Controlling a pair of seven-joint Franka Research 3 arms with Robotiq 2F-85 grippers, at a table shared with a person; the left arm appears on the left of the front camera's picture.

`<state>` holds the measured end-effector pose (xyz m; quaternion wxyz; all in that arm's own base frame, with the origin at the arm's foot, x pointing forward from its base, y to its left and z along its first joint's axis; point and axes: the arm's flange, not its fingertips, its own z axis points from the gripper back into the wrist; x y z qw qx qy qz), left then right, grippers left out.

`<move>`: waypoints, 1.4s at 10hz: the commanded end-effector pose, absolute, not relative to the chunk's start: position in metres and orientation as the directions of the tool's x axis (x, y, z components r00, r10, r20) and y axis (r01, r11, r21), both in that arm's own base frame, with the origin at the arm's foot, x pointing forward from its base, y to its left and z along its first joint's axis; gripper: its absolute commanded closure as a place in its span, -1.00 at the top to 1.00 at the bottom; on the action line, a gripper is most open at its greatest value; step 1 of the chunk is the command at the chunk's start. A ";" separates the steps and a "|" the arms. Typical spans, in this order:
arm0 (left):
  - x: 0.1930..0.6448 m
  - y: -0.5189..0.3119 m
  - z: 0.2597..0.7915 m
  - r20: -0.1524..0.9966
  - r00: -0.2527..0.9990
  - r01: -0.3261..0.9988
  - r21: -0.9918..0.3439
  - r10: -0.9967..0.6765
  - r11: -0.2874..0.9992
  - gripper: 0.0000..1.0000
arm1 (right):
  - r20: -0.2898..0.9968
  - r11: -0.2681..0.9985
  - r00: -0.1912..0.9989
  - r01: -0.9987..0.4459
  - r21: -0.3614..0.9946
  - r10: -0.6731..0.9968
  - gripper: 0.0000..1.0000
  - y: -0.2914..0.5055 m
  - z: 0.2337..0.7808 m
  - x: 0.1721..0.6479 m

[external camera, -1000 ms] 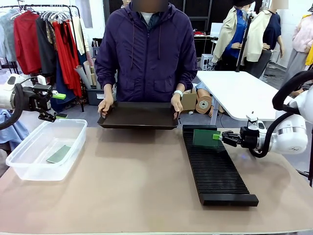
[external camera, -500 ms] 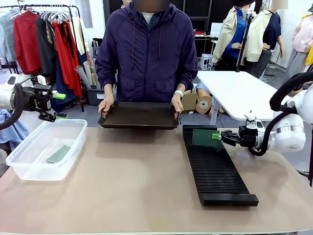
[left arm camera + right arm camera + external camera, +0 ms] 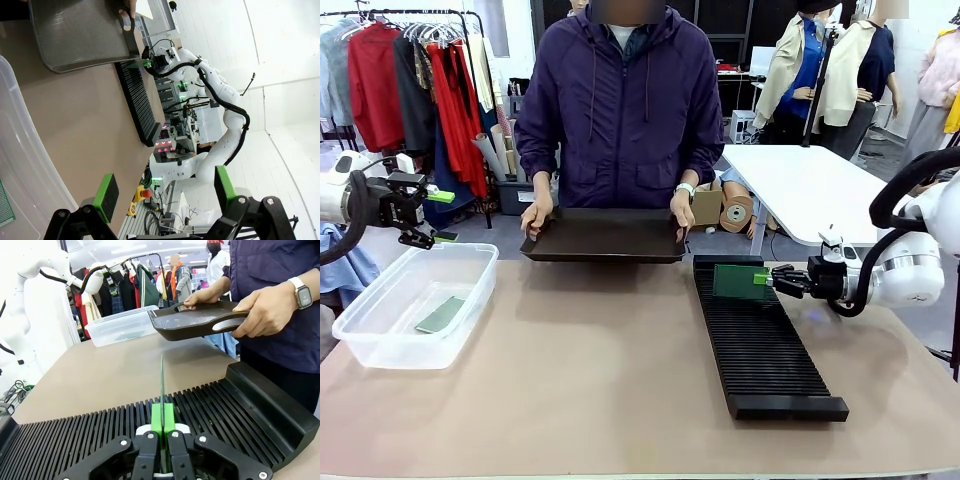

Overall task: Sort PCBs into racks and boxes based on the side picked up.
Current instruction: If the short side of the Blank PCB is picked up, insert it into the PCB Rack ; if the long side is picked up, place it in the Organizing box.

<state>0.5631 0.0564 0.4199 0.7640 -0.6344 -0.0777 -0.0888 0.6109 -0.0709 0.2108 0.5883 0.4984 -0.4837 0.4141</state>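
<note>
Right tool (image 3: 162,421) pinching PCB (image 3: 162,382): board upright, edge-on, long edge running along a crosswise slot at rack's (image 3: 760,350) far end, bottom edge seemingly seated. Left tool (image 3: 438,215) spread above box (image 3: 360,335), well apart.

Across from you stands a person (image 3: 620,110) in a purple zip jacket, a pale watch (image 3: 303,292) on one wrist, holding a smooth black tray (image 3: 603,238) with a raised rim over the far edge of the tan counter (image 3: 590,380). Behind, you see a clothes rail (image 3: 415,75) with red and grey garments at picture left, a white table (image 3: 810,185) at right, and cardboard rolls (image 3: 734,212) beside it
</note>
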 end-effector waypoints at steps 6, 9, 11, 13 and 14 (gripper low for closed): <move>0.563 0.057 0.422 0.234 0.971 0.238 -0.955 -0.039 0.179 1.00 | 0.969 0.119 0.229 -0.969 0.217 0.096 -1.00 -0.076 0.214 0.623; 0.563 0.057 0.422 0.234 0.971 0.238 -0.955 -0.039 0.179 1.00 | 0.966 0.115 0.233 -0.969 0.220 0.109 -1.00 -0.075 0.217 0.627; 0.563 0.057 0.422 0.234 0.971 0.238 -0.955 -0.039 0.179 1.00 | 0.966 0.105 0.235 -0.969 0.224 0.109 -1.00 -0.074 0.215 0.628; 0.563 0.057 0.422 0.234 0.971 0.238 -0.955 -0.039 0.179 1.00 | 0.965 0.111 0.235 -0.968 0.223 0.114 -1.00 -0.074 0.214 0.627; 0.563 0.057 0.422 0.234 0.971 0.238 -0.955 -0.039 0.179 1.00 | 0.965 0.119 0.235 -0.968 0.221 0.115 -1.00 -0.075 0.214 0.627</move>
